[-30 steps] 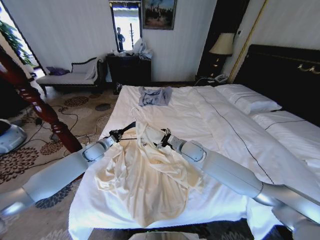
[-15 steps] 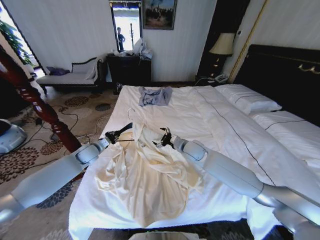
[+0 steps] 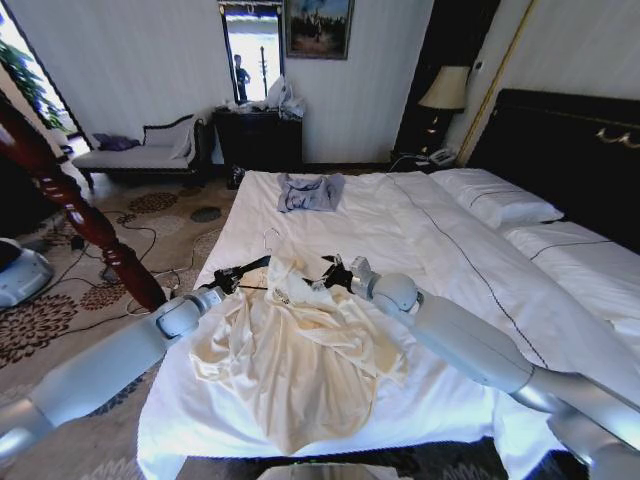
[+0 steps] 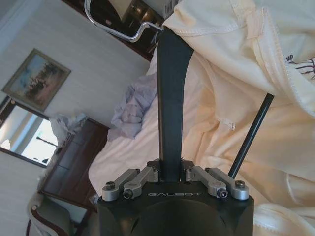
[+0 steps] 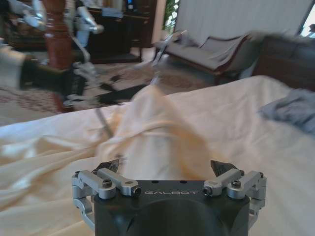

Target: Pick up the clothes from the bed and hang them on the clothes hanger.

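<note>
The word "GALBOT" reads in pale letters on the black housing of the left tool, and again on the black housing of the right tool. Small dark print on the cream garment is too cut off to read.

The cream clothes cover the near middle of the bed, and both hands meet at their top edge, the left hand clamped on the dark hanger and the right hand spread against the cloth. Bare duvet lies open to the right. A grey garment sits farther back, and a red-brown wooden post blocks the bed's left side.
</note>
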